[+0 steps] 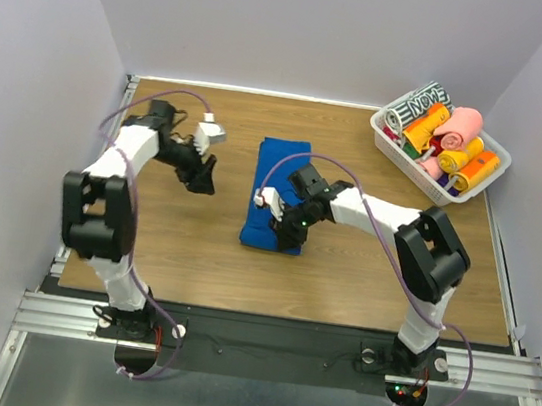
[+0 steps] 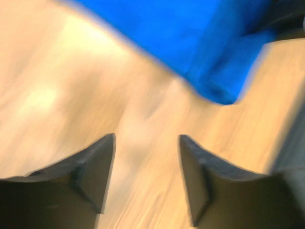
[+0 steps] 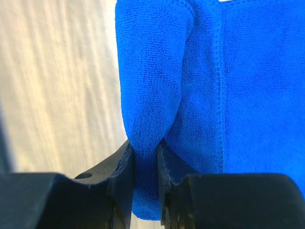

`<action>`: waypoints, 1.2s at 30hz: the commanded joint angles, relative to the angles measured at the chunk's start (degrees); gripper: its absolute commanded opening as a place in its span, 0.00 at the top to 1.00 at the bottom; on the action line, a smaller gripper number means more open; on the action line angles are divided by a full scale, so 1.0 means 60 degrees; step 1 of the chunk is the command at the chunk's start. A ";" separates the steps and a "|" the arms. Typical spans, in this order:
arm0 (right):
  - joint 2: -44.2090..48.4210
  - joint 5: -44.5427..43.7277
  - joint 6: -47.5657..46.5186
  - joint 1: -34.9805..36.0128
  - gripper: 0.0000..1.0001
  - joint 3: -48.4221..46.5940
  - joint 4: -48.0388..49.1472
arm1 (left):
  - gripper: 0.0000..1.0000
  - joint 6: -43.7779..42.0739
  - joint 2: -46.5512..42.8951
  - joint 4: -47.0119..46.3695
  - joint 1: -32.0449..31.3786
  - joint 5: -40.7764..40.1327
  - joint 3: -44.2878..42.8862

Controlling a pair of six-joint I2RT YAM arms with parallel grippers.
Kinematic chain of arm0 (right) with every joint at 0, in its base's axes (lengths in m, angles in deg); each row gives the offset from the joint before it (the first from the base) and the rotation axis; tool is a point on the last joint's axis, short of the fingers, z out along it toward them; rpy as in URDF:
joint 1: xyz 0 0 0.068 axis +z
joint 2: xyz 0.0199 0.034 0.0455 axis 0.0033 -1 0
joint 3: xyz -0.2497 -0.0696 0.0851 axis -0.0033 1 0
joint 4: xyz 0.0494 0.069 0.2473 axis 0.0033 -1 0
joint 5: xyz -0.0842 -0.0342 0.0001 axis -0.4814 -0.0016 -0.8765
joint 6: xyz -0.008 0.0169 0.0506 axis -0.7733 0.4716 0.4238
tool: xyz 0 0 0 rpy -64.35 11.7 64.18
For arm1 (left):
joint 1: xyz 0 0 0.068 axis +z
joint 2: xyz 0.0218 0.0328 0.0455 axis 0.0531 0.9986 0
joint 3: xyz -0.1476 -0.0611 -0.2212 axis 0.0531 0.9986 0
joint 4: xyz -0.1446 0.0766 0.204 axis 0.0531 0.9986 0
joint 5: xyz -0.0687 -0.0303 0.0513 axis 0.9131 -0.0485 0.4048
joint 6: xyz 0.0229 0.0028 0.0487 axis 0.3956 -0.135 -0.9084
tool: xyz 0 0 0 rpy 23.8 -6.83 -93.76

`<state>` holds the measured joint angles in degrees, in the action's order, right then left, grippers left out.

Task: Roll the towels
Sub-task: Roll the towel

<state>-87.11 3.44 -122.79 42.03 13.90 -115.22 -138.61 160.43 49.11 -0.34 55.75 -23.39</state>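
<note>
Lying mid-table in the top view, the blue towel [image 1: 281, 164] has the right gripper [image 1: 287, 217] at its near edge and the left gripper [image 1: 202, 175] apart to its left. Left wrist: jaws spread over bare wood. Right wrist: jaws pinching a raised towel fold.

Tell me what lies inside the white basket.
The white basket holds orange rolls, a pink roll, a black-and-white patterned roll. Its bottom is covered by them.

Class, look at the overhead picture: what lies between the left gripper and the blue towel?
Only bare wooden table separates the left gripper from the blue towel; the top view shows it.
</note>
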 commanded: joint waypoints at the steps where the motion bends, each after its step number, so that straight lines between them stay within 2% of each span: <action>1: -0.0654 0.1826 0.0615 -0.0268 0.81 -0.1357 -0.1864 | 0.27 0.1377 -0.2820 -0.2683 0.0489 -0.0831 0.1404; 2: -0.0975 0.2089 0.0703 -0.0341 0.81 -0.1548 -0.2040 | 0.23 0.1392 -0.3333 -0.3080 0.0693 -0.1095 0.2148; 3: -0.1123 0.2599 0.0849 -0.0443 0.81 -0.1855 -0.2288 | 0.02 0.1451 -0.4324 -0.3823 0.0695 -0.1431 0.2489; 7: -0.2089 0.3451 0.0924 -0.0839 0.81 -0.2530 -0.3036 | 0.01 0.1291 -0.6232 -0.4693 0.0622 -0.1625 0.3808; 10: -0.3026 0.4024 0.0705 -0.1132 0.80 -0.3306 -0.3957 | 0.01 0.1451 -0.7087 -0.5002 0.0578 -0.1508 0.4585; 12: -0.3466 0.4360 0.0499 -0.1220 0.80 -0.3892 -0.4413 | 0.01 0.0506 -0.7234 -0.4537 -0.0093 -0.2015 0.4835; 13: -0.3802 0.4609 0.0441 -0.1293 0.80 -0.4068 -0.4777 | 0.01 0.0137 -0.7365 -0.4215 -0.1648 -0.2818 0.4952; 14: -0.3950 0.4742 0.0426 -0.1337 0.80 -0.4258 -0.4882 | 0.01 0.0104 -0.7512 -0.4487 -0.2548 -0.4914 0.5577; 15: -0.4169 0.4917 0.0440 -0.1367 0.80 -0.4362 -0.5014 | 0.01 -0.0114 -0.7963 -0.4809 -0.3761 -0.5573 0.5974; 18: -0.4361 0.5195 0.0440 -0.1513 0.80 -0.4567 -0.5205 | 0.01 -0.1021 -0.9075 -0.5761 -0.4648 -0.5931 0.7192; 19: -0.4391 0.5241 0.0484 -0.1543 0.80 -0.4597 -0.5220 | 0.01 -0.0894 -0.9254 -0.6040 -0.4884 -0.6105 0.7397; 23: -0.4697 0.5329 0.0499 -0.1558 0.80 -0.4816 -0.5381 | 0.01 -0.0528 -0.8892 -0.6422 -0.6273 -0.6575 0.7707; 29: -0.5459 0.5694 0.0381 -0.1704 0.79 -0.5505 -0.6259 | 0.04 -0.0702 -0.6973 -0.6612 -0.7637 -0.6795 0.7487; 33: -0.5811 0.6002 0.0367 -0.1821 0.79 -0.5886 -0.6668 | 0.01 -0.1155 -0.6357 -0.7695 -0.8137 -0.7293 0.7721; 35: -0.5900 0.6120 0.0337 -0.1880 0.79 -0.5930 -0.6714 | 0.02 -0.1360 -0.5816 -0.7859 -0.8284 -0.7395 0.7663; 36: -0.5929 0.6120 0.0323 -0.1880 0.79 -0.5959 -0.6743 | 0.06 -0.1361 -0.5640 -0.8106 -0.8314 -0.7614 0.7663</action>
<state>-120.88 39.90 -119.19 31.25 -20.26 -153.28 -144.43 124.04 7.16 -49.08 13.67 22.80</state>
